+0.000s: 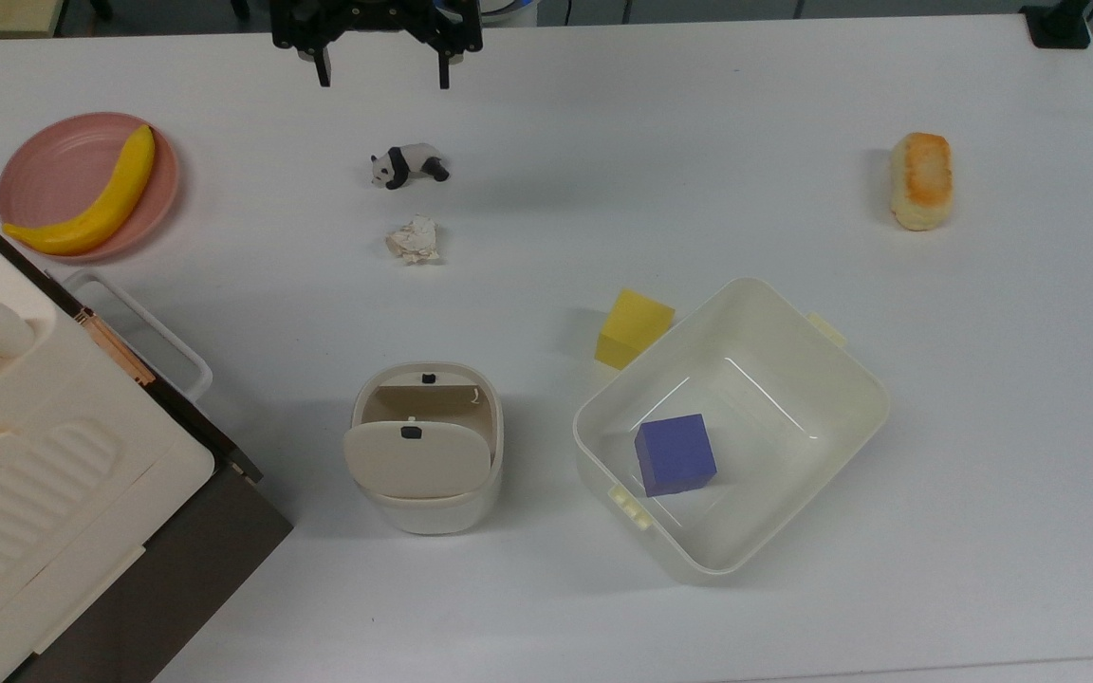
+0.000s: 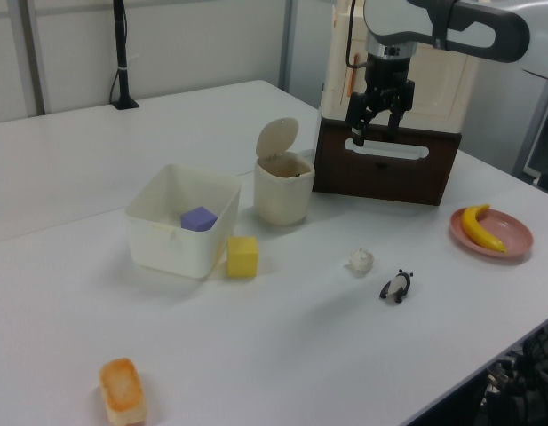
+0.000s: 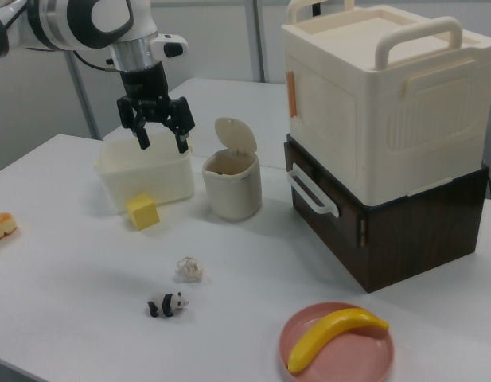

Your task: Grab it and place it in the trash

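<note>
At top centre of the top view, gripper [image 1: 381,78] spread empty, high above paper [image 1: 415,239]; grab and drop into bin [image 1: 428,446] still undone.

Bright, even overhead light; soft faint shadows on white table [image 1: 793,114].

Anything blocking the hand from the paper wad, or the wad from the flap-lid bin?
The open hand is raised; the toy panda lies between it and the paper wad. From wad to bin is bare table, lid tilted open.
</note>
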Robot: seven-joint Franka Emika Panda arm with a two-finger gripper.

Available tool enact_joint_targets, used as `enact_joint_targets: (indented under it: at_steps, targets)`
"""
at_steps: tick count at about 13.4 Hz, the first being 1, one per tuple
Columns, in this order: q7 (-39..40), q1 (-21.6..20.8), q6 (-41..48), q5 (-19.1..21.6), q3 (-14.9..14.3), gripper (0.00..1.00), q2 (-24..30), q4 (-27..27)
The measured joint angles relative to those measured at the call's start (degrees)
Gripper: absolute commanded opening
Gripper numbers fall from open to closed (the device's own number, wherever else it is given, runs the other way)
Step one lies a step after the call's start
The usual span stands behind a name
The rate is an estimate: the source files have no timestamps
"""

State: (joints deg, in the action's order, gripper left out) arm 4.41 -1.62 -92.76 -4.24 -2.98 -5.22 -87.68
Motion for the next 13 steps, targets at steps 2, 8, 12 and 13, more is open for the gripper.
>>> enact_joint_targets:
  at_steps: [2,8,12,13]
  targets:
    - [0.00,0.05,0.27,0.00,-0.02,1.00,0.01,-0.01]
    - [0.00,0.30,0.83,0.00,-0.17,1.00,0.05,-0.01]
    - [0.00,0.30,0.83,0.00,-0.17,1.00,0.05,-0.01]
    - [0.00,0.30,0.83,0.00,-0.17,1.00,0.10,-0.06]
